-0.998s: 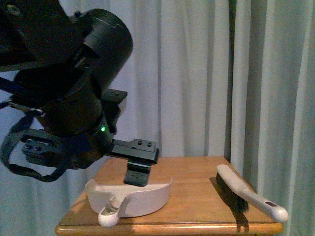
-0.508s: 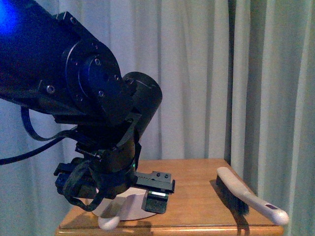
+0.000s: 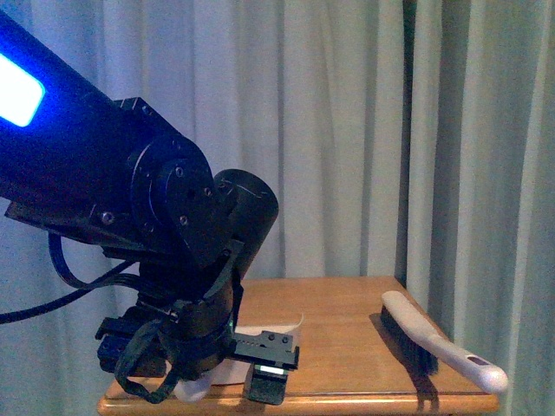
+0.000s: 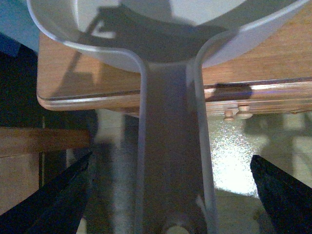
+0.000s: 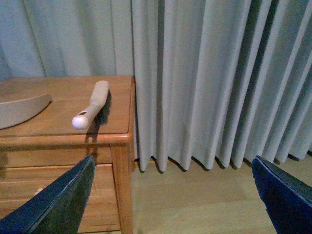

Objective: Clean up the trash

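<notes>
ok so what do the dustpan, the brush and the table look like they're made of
Dustpan: looks like moulded plastic, pale pinkish-beige and smooth, with thin curved walls running into the handle.
Brush: the handle is probably cream plastic with a slight gloss; the bristles are dark, fibre unclear.
Table: wood or wood veneer, warm brown with visible grain; the sheen along the front edge suggests varnish.

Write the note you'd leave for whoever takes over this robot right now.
Left gripper: jaws open, either side of the dustpan handle, not gripping it; the handle juts past the table's front edge.
Right gripper: open, empty, away from the table.
Brush: lying on the table, untouched.
Trash: none shows in any view.
Done: nothing picked up yet.
To do: grip the handle, take the brush, find and sweep the trash.
</notes>
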Motion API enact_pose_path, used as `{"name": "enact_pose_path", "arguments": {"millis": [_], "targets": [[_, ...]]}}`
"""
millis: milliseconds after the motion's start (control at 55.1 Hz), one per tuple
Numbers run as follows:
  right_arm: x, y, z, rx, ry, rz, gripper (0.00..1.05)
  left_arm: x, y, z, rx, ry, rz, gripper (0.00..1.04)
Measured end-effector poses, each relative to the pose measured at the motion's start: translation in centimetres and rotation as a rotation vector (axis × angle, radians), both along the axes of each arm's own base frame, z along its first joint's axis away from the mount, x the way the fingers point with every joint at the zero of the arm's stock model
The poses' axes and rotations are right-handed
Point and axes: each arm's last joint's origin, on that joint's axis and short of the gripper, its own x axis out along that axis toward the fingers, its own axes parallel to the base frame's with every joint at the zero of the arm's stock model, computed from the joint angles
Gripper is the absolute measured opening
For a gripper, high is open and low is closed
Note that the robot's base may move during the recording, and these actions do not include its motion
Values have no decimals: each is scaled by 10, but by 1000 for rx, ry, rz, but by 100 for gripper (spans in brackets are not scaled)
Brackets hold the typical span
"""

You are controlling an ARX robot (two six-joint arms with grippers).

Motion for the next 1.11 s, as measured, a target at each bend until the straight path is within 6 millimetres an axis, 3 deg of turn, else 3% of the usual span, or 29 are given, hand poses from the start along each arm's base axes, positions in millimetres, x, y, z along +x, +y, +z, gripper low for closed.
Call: {"name": "enact_pose_path", "arguments": {"millis": [163, 236, 562, 707, 852, 961, 1106], "targets": [[0, 0, 0, 0, 0, 0, 97, 1, -1, -4, -1, 6, -2, 95], [0, 0, 0, 0, 0, 0, 97, 2, -1, -4, -5, 1, -3, 78], [0, 0, 0, 0, 0, 0, 97, 1, -1, -10, -20, -18, -7, 28], [0, 0, 0, 0, 0, 0, 97, -1, 4, -12, -34, -38, -14, 27], [0, 0, 0, 0, 0, 0, 97, -8, 10, 1, -55, -138, -38, 27], [0, 0, 0, 0, 0, 0, 97, -19, 16, 23, -97, -269, -72, 27], [0, 0, 0, 0, 0, 0, 97, -51, 31, 65, -147, -512, -150, 27]]}}
